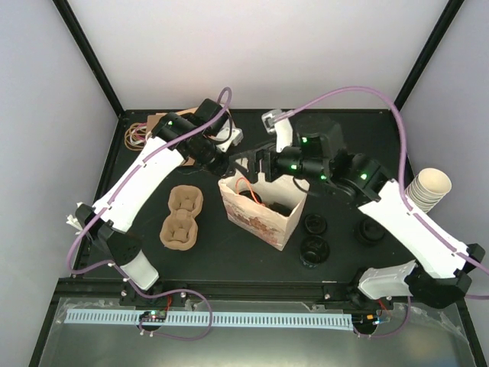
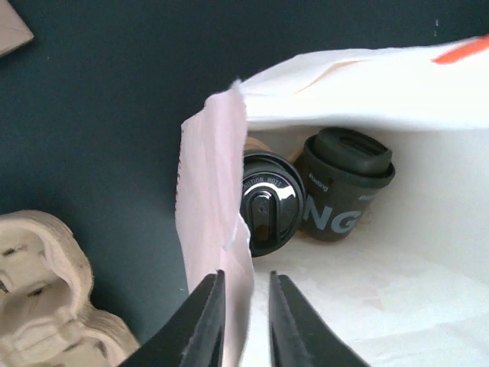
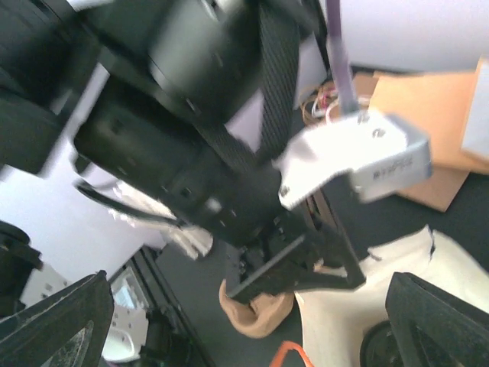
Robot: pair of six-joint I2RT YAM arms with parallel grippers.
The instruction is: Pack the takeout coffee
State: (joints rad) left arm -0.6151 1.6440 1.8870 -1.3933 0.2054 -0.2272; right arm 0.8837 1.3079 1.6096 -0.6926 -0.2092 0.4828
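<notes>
The takeout coffee (image 2: 267,202), a small cream-tan paper cup under a glossy black plastic lid, lies inside the white paper bag (image 2: 214,191) just ahead of the left gripper (image 2: 246,321), whose jaws stand nearly together astride the bag's wall; whether they pinch it I cannot tell. The right gripper (image 3: 248,321) hangs spread wide, empty. The cup looks light and crushable, best held round its stiffer rim under the lid.
</notes>
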